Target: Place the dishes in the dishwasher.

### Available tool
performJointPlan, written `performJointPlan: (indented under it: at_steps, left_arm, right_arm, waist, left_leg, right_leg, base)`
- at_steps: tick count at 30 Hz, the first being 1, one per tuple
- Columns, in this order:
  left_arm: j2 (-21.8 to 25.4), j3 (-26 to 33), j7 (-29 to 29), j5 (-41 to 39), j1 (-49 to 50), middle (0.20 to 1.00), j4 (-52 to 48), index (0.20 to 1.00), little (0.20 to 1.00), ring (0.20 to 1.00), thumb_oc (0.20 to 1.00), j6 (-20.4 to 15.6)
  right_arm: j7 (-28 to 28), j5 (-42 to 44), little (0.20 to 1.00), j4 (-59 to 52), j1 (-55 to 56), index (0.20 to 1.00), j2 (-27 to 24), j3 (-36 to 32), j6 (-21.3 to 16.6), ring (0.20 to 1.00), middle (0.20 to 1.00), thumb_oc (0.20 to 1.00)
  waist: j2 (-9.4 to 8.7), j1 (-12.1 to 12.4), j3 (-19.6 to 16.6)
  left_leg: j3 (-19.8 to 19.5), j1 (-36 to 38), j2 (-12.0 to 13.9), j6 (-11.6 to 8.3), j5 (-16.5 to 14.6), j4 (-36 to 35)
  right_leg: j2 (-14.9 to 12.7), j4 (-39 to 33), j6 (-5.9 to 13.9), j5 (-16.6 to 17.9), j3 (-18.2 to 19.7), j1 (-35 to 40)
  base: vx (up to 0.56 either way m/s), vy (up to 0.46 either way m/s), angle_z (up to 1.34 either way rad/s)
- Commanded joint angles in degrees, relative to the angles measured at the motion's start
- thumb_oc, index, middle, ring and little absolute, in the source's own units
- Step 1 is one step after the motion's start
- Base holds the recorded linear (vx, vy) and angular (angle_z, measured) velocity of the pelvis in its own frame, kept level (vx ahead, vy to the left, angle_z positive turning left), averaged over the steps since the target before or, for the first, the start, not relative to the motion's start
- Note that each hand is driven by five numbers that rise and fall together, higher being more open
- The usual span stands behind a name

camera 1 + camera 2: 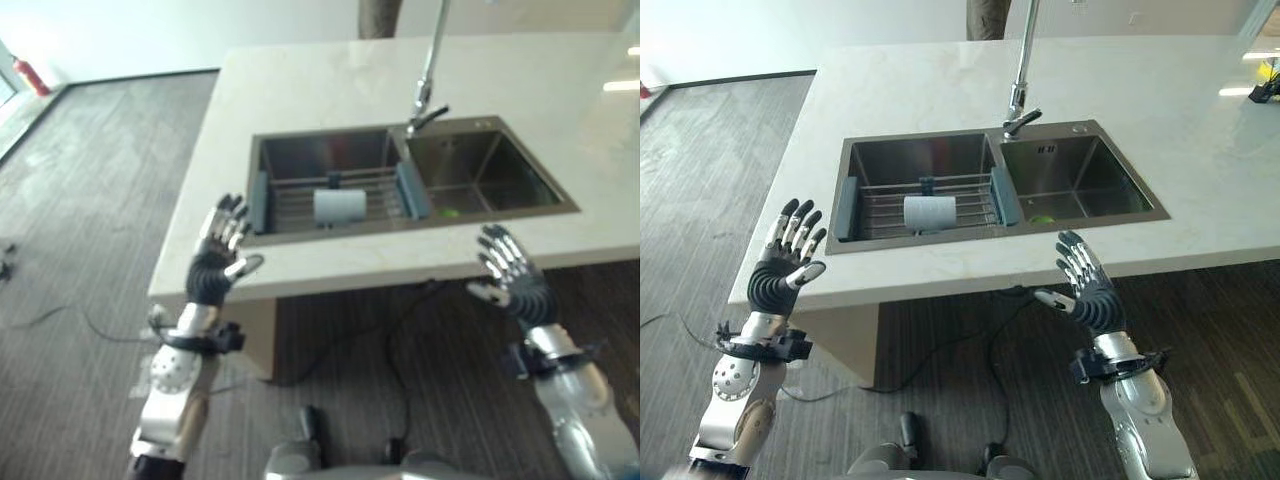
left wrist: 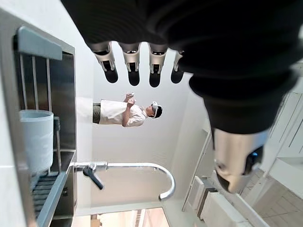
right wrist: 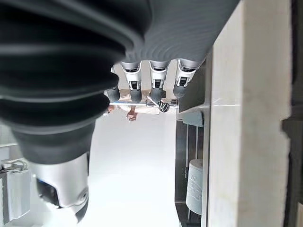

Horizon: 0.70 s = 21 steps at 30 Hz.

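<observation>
I have the left hand point(image 1: 786, 262) raised in front of the worktop's point(image 1: 940, 80) near left corner, fingers straight and spread, thumb apart, holding nothing. Just past it I see the double sink point(image 1: 1000, 180) set into the pale worktop. In the left basin a wire rack with blue-grey end pieces point(image 1: 925, 210) spans the opening, and a pale cylindrical cup point(image 1: 929, 212) lies on its side on the rack's middle. The tall faucet point(image 1: 1020, 70) rises behind the divider between the basins, its lever pointing toward the right basin. Something small and green point(image 1: 1040, 219) sits at the near edge of the right basin; I cannot tell what it is. My right hand point(image 1: 1086, 283) hovers before the worktop's front edge below the right basin, fingers also straight and relaxed, empty. In the left wrist view a person point(image 2: 125, 112) stands beyond the worktop.
</observation>
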Motion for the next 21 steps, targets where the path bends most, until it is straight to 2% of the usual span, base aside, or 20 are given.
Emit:
performJointPlan:
  at_steps: [1, 8, 11, 12, 13, 14, 15, 16, 17, 18, 19, 20, 21]
  left_arm:
    - [2.44, 0.33, 0.12, 1.25, 0.01, 1.000, -3.35, 1.000, 1.000, 1.000, 1.000, -2.19]
    - [2.50, 1.02, -1.44, 0.80, -0.56, 1.000, -4.55, 1.000, 1.000, 1.000, 1.000, -1.67]
    - [2.36, 0.69, -3.10, 1.44, -0.55, 1.000, -5.29, 1.000, 1.000, 1.000, 1.000, -0.92]
    - [2.61, -0.34, -3.96, 2.55, -0.92, 1.000, -5.28, 1.000, 1.000, 1.000, 1.000, -1.22]
    - [2.39, -0.78, -3.82, 3.41, -1.42, 1.000, -5.11, 1.000, 1.000, 1.000, 1.000, -1.40]
    - [2.53, -1.26, -3.49, 4.04, -2.36, 1.000, -5.00, 1.000, 1.000, 1.000, 1.000, -1.04]
    - [3.16, -1.59, -3.19, 3.62, -3.45, 1.000, -4.70, 1.000, 1.000, 1.000, 1.000, -0.57]
    - [3.75, -1.76, -3.20, 2.69, -4.67, 1.000, -4.25, 1.000, 1.000, 1.000, 1.000, -0.18]
    - [4.07, -1.70, -3.17, 2.55, -5.41, 1.000, -4.30, 1.000, 1.000, 1.000, 1.000, -0.13]
    - [4.37, -1.67, -3.20, 2.57, -5.91, 1.000, -4.53, 1.000, 1.000, 1.000, 1.000, -0.07]
    - [4.83, -1.13, -3.14, 2.52, -5.72, 1.000, -5.04, 1.000, 1.000, 1.000, 1.000, -0.11]
    - [4.83, -1.26, -2.74, 1.99, -5.68, 1.000, -5.17, 1.000, 1.000, 1.000, 1.000, -0.43]
    - [4.59, -2.09, -2.04, 2.18, -5.93, 1.000, -5.33, 1.000, 1.000, 1.000, 1.000, -0.52]
  right_arm:
    - [-1.09, -0.42, 1.000, -3.73, -4.20, 1.000, 0.34, 0.38, -2.42, 1.000, 1.000, 1.000]
    - [-1.91, -1.04, 1.000, -3.51, -5.44, 1.000, 1.46, 0.33, -1.02, 1.000, 1.000, 1.000]
    - [-2.03, -1.07, 1.000, -3.09, -6.01, 1.000, 2.61, 0.59, -1.03, 1.000, 1.000, 1.000]
    - [-2.46, -1.40, 1.000, -3.24, -6.26, 1.000, 3.26, 1.48, -1.22, 1.000, 1.000, 1.000]
    - [-2.59, -1.79, 1.000, -3.12, -6.65, 1.000, 3.52, 2.09, -1.24, 1.000, 1.000, 1.000]
    - [-2.97, -2.40, 1.000, -2.58, -7.15, 1.000, 3.80, 2.72, -1.28, 1.000, 1.000, 1.000]
    - [-3.18, -2.43, 1.000, -1.81, -7.44, 1.000, 3.62, 3.05, -1.52, 1.000, 1.000, 1.000]
    - [-3.29, -2.14, 1.000, -1.38, -7.45, 1.000, 3.15, 3.08, -1.85, 1.000, 1.000, 1.000]
    - [-3.18, -1.78, 1.000, -1.35, -7.46, 1.000, 2.77, 2.90, -2.06, 1.000, 1.000, 1.000]
    - [-3.31, -1.60, 1.000, -1.48, -7.72, 1.000, 2.62, 2.92, -1.90, 1.000, 1.000, 1.000]
    - [-3.00, -1.57, 1.000, -1.85, -8.15, 1.000, 2.90, 3.08, -1.26, 1.000, 1.000, 1.000]
    - [-2.60, -0.67, 1.000, -2.48, -8.48, 1.000, 1.90, 2.83, -0.35, 1.000, 1.000, 1.000]
    - [-2.89, -0.69, 1.000, -2.73, -8.72, 1.000, 1.59, 2.93, 0.15, 1.000, 1.000, 1.000]
  waist:
    - [0.04, 0.65, -4.01]
    - [-0.64, 1.76, -5.53]
    - [-0.83, 1.57, -5.55]
    - [-0.10, 0.66, -5.06]
    - [0.33, 0.17, -4.74]
    - [0.64, -0.15, -4.48]
    - [0.85, -0.33, -4.40]
    - [0.98, -0.71, -4.27]
    - [0.89, -1.19, -4.09]
    - [0.88, -1.75, -3.73]
    - [0.69, -2.52, -2.97]
    - [0.79, -2.71, -3.18]
    - [0.77, -2.61, -3.47]
  left_leg:
    - [-3.49, -3.60, 0.20, -0.20, -0.43, -0.04]
    - [-5.45, -2.21, -1.97, 2.06, -2.30, -0.04]
    - [-6.65, -1.64, -3.23, 3.64, -3.04, -0.04]
    - [-8.04, -0.48, -3.30, 4.20, -3.52, -0.04]
    - [-8.18, 0.16, -2.98, 4.02, -3.79, -0.04]
    - [-8.52, 0.50, -2.73, 3.69, -3.90, -0.04]
    - [-9.11, 0.58, -2.45, 3.07, -3.69, -0.04]
    - [-9.63, 0.99, -2.08, 2.45, -3.93, -0.04]
    - [-9.62, 1.40, -1.79, 2.11, -4.42, -0.04]
    - [-9.14, 2.13, -1.27, 1.72, -5.04, -0.04]
    - [-8.28, 3.35, -0.79, 1.63, -5.76, -0.04]
    - [-7.73, 3.70, 0.02, 1.13, -5.78, -0.04]
    - [-7.54, 3.64, 0.25, 1.02, -5.80, -0.04]
  right_leg:
    - [1.37, 0.62, 2.87, 1.11, -4.62, 3.66]
    - [-0.44, 5.96, 4.15, 0.86, -5.06, 1.66]
    - [-0.33, 16.41, 5.44, 4.23, -3.61, -2.34]
    - [1.38, 26.84, 5.46, 6.39, -1.07, -8.11]
    - [1.40, 28.44, 4.95, 6.59, -0.69, -11.22]
    - [0.94, 27.69, 4.22, 6.01, -1.37, -12.82]
    - [0.39, 23.87, 3.53, 4.33, -2.49, -12.24]
    - [-1.07, 16.79, 3.15, 3.58, -3.76, -11.24]
    - [-2.56, 11.59, 3.59, 5.12, -3.80, -11.24]
    - [-3.77, 9.37, 4.26, 7.88, -3.55, -11.54]
    - [-4.42, 10.27, 5.18, 10.79, -1.98, -12.78]
    - [-3.46, 6.49, 5.36, 8.62, -2.16, -10.66]
    - [-3.22, 4.48, 5.42, 8.30, -2.81, -9.52]
  base:
    - [0.15, 0.136, -0.20]
    - [0.11, 0.172, 0.02]
    - [0.03, 0.159, 0.01]
    - [0.03, 0.145, -0.11]
    - [0.04, 0.094, -0.13]
    - [0.06, -0.018, -0.03]
    - [0.10, -0.113, 0.02]
    - [0.11, -0.198, 0.17]
    - [0.11, -0.237, 0.23]
    - [0.08, -0.279, 0.39]
    - [0.06, -0.316, 0.35]
    - [0.04, -0.303, 0.31]
    - [0.04, -0.260, 0.15]
